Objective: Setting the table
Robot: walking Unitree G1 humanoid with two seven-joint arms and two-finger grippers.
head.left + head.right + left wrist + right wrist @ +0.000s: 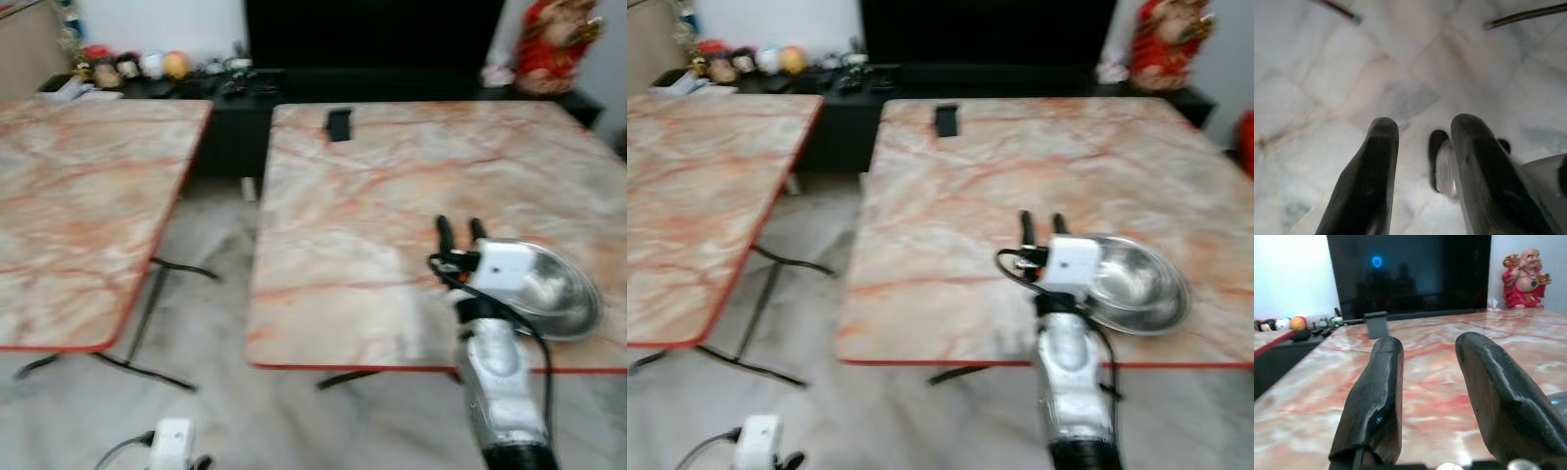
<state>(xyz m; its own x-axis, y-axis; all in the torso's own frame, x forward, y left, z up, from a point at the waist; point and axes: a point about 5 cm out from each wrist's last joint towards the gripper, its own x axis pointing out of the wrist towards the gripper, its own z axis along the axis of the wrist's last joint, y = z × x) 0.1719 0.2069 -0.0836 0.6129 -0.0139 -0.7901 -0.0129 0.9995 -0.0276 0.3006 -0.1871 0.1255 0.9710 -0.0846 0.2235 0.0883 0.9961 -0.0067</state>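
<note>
Even bright indoor light, head views softly motion-blurred, wrist views sharper, faint television (1410,274) reflections

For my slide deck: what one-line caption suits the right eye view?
Right gripper open over marble table, beside a steel bowl near its front edge.

Shiny round steel bowl (1136,284), upright, empty, resting on marbled pink-orange tabletop (950,196) toward its 5 o'clock corner, near the front red edge. Rim partly hidden at 9 o'clock behind right tool (1042,227), fingers parted, just beside bowl.
</note>
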